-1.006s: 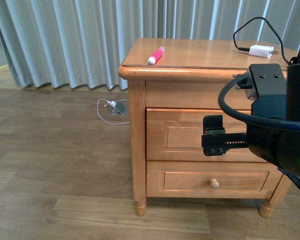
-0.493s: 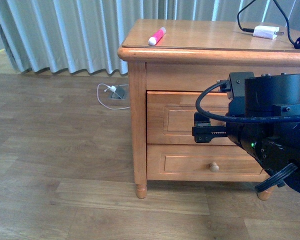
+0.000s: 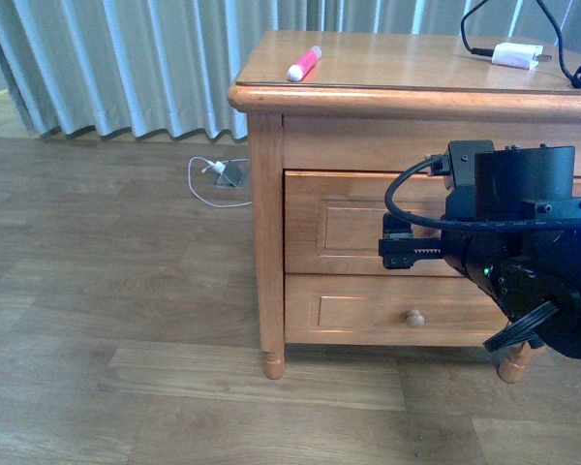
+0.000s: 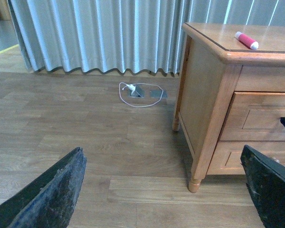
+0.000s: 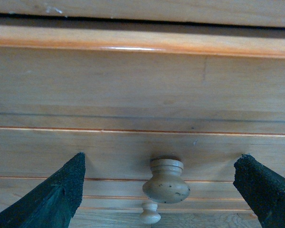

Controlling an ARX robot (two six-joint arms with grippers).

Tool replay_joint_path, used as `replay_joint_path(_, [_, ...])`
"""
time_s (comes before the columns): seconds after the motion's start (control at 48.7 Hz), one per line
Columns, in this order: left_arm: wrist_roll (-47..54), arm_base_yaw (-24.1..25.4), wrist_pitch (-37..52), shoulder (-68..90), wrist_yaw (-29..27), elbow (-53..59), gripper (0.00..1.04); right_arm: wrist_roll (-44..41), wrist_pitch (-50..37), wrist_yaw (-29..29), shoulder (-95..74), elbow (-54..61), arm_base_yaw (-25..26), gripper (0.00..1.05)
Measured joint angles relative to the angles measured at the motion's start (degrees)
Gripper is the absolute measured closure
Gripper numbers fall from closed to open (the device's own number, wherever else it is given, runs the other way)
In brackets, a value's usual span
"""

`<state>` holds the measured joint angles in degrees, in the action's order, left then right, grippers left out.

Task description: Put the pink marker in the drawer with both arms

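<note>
The pink marker (image 3: 303,63) lies on the top of the wooden nightstand (image 3: 267,194), near its left front corner; it also shows in the left wrist view (image 4: 246,40). The upper drawer (image 3: 339,228) is closed. My right gripper (image 3: 407,247) is open right in front of the drawer front (image 5: 133,147). In the right wrist view my right gripper (image 5: 161,159) has its jaws wide on either side of the round knob (image 5: 165,183), not touching it. My left gripper (image 4: 161,151) is open and empty, high over the floor to the left of the nightstand; it is out of the front view.
A white charger block (image 3: 516,55) with a black cable lies at the back right of the nightstand top. The lower drawer with its knob (image 3: 415,318) is closed. A white cable and grey floor socket (image 3: 223,174) lie by the curtain (image 3: 126,68).
My right arm has dropped lower and drawn in to the upper drawer front over the last second. The front view has tilted down slightly. The marker has not moved.
</note>
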<state>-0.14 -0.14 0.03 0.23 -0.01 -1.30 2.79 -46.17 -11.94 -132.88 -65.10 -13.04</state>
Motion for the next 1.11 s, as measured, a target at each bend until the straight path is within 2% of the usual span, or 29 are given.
replay_joint_path(0.657, [0.0,0.0,0.0,0.0,0.0,0.0,0.06,-0.02,1.03,-0.11,-1.75,-1.38,0.22,0.09])
replay_joint_path(0.821, [0.0,0.0,0.0,0.0,0.0,0.0,0.06,-0.07,0.9,-0.26,-1.75,-1.38,0.22,0.29])
replay_joint_path(1.109, [0.0,0.0,0.0,0.0,0.0,0.0,0.06,-0.26,0.74,-0.68,-1.75,-1.38,0.2,0.71])
